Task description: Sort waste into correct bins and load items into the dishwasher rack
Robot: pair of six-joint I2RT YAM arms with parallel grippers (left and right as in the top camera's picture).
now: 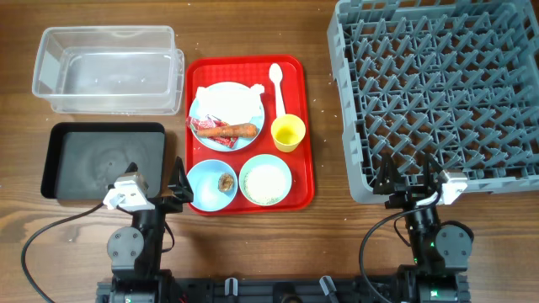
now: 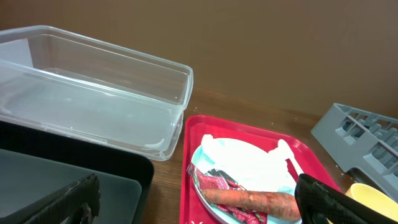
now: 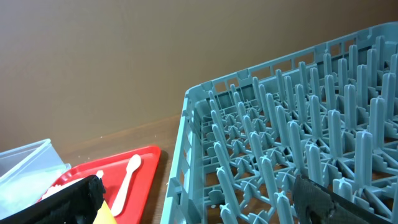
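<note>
On the red tray, a light blue plate (image 1: 199,108) holds a white napkin (image 1: 229,99), a red wrapper (image 1: 205,129) and a carrot (image 1: 232,130). A white spoon (image 1: 277,82) and a yellow cup (image 1: 288,133) lie beside it. One blue bowl (image 1: 200,183) holds a brown scrap (image 1: 226,182), the other (image 1: 287,172) holds rice (image 1: 265,183). The clear tub (image 1: 105,67) and black tray (image 1: 101,160) sit left, the grey rack (image 1: 438,93) right. My left gripper (image 1: 156,172) (image 2: 196,183) is open and empty, and so is my right gripper (image 1: 406,172) (image 3: 199,186) at the rack's near edge.
The red serving tray (image 1: 303,101) stands between the bins and the rack. Bare wooden table lies along the front edge around both arm bases, with cables trailing there.
</note>
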